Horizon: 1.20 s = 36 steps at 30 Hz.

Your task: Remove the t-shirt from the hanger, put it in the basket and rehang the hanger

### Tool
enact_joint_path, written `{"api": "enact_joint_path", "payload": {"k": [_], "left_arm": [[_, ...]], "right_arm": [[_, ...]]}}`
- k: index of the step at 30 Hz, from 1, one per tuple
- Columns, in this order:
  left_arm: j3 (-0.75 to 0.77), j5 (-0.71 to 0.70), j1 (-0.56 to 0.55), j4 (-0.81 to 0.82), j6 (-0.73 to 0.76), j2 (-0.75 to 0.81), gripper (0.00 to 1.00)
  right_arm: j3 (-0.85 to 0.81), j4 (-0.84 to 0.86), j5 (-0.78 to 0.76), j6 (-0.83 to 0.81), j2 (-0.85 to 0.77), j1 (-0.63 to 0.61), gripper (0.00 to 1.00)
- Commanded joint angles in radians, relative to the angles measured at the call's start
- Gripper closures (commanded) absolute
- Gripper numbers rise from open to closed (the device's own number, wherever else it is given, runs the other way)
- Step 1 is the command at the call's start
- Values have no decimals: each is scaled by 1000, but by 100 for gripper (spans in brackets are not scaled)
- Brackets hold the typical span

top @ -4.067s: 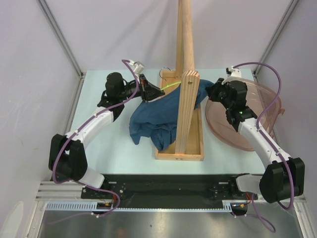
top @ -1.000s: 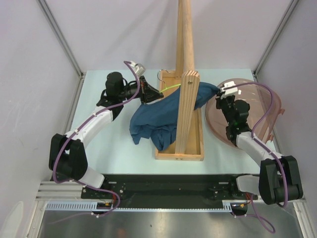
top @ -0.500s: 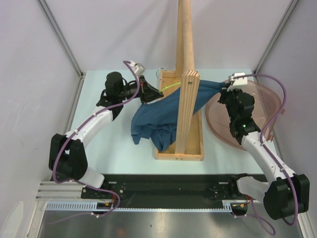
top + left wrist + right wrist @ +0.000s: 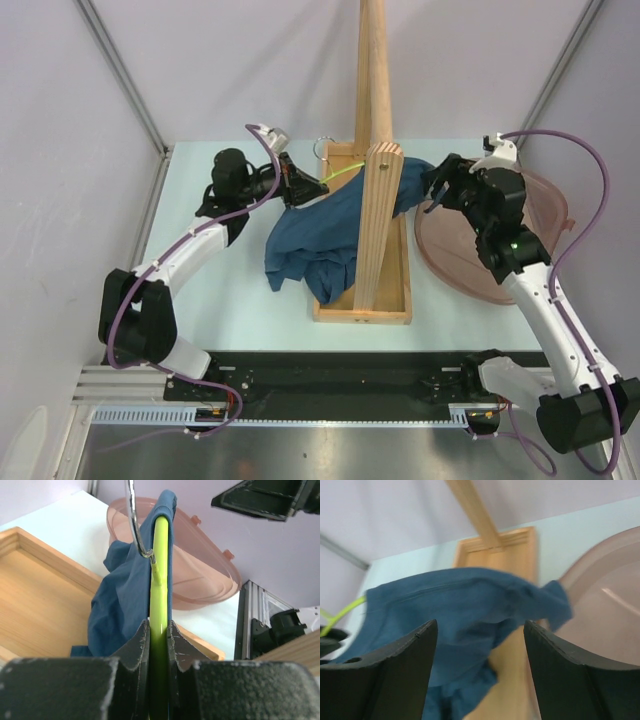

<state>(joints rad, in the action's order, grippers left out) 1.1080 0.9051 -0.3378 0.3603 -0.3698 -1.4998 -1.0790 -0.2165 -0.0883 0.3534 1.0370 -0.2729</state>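
Note:
The dark teal t-shirt [image 4: 315, 240] hangs from the lime-green hanger [image 4: 343, 173] and sags into the wooden tray; its right sleeve [image 4: 545, 600] reaches past the post toward the bowl. My left gripper [image 4: 300, 185] is shut on the hanger's arm [image 4: 161, 570], below the silver hook [image 4: 134, 520]; the fabric [image 4: 125, 595] drapes over the far end of that arm. My right gripper [image 4: 437, 190] hovers open just right of the sleeve. In the right wrist view its fingers [image 4: 395, 680] stand wide apart with the t-shirt [image 4: 455, 610] beyond them and nothing between them.
The tall wooden pole stand [image 4: 373, 110] rises from its tray base [image 4: 395, 300] at the middle of the table, splitting the two arms. A pink translucent bowl [image 4: 540, 250] lies on the right, under my right arm. Purple walls close in on both sides.
My right gripper has opened and let go of the sleeve it was pulling toward the bowl; the arm has risen and the sleeve has slackened back toward the post. The left arm holds still.

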Motion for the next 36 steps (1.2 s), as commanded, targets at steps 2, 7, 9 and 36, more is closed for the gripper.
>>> {"api": "enact_joint_path", "payload": {"k": [2, 7, 9, 36], "left_arm": [[30, -101, -72, 34, 66, 23, 100], [69, -133, -87, -15, 77, -14, 100], [67, -138, -89, -14, 77, -17, 100], [26, -60, -98, 42, 115, 15, 100]], "right_arm": [[-25, 117, 159, 174, 106, -67, 27], [-85, 187, 104, 95, 228, -178, 27], [-102, 193, 37, 82, 254, -193, 28], [-177, 224, -240, 127, 339, -295, 63]]}}
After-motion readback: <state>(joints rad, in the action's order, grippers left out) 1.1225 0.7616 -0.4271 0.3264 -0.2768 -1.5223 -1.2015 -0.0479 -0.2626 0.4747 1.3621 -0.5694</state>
